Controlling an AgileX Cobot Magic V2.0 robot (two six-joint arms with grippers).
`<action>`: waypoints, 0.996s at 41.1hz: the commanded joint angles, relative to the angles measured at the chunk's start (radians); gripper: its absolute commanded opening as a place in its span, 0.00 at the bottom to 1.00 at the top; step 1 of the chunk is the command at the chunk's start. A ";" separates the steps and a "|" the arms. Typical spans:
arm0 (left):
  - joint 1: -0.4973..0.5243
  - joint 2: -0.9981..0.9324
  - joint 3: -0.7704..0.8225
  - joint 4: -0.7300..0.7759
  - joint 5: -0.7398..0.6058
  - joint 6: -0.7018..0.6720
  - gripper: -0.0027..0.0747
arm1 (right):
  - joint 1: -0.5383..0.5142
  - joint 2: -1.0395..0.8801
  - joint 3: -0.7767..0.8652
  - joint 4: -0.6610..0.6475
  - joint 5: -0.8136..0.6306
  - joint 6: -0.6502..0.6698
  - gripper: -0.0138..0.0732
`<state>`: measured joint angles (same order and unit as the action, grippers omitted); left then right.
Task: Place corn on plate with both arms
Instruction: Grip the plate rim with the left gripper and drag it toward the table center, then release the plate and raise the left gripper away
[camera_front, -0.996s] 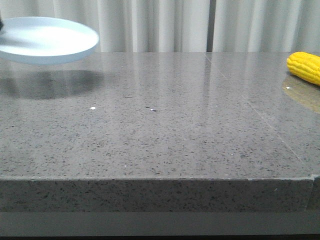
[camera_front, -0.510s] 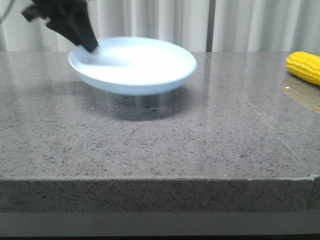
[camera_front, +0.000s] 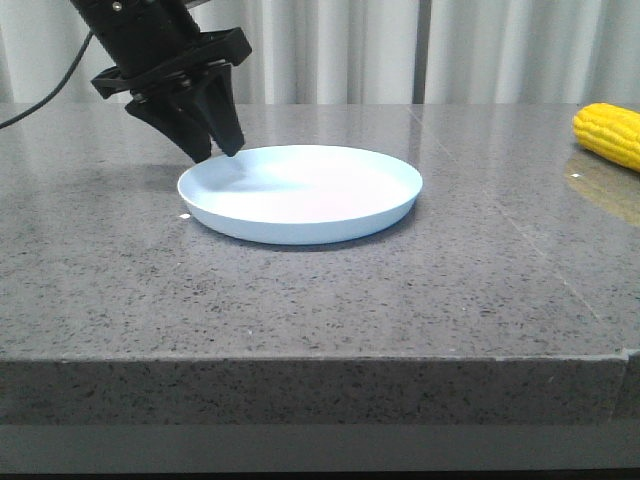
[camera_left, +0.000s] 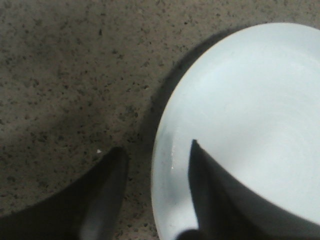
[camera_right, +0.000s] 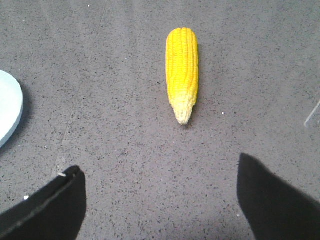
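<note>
Plate (camera_front: 300, 200) mid-table; corn (camera_front: 608, 133) far right.

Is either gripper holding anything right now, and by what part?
The left gripper straddles the plate at its far-left rim; whether it still pinches is unclear. The right gripper is open and empty, the corn lying apart from it.

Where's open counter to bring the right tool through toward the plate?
Bare counter lies between the plate and the corn, and along the whole near edge in front of the plate. It is crowded only at the plate's far-left rim, where the left tool straddles it.
</note>
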<state>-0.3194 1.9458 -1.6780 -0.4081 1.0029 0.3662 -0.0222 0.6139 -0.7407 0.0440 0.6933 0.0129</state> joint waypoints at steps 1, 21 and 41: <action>-0.007 -0.079 -0.033 -0.018 -0.029 -0.009 0.66 | -0.005 0.007 -0.030 -0.003 -0.073 -0.008 0.89; -0.213 -0.394 -0.011 0.314 0.092 -0.152 0.60 | -0.005 0.007 -0.030 -0.003 -0.073 -0.008 0.89; -0.368 -0.891 0.423 0.423 -0.112 -0.366 0.56 | -0.005 0.007 -0.030 -0.003 -0.073 -0.008 0.89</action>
<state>-0.6795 1.1498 -1.3018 0.0190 0.9885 0.0251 -0.0222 0.6139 -0.7407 0.0440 0.6933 0.0129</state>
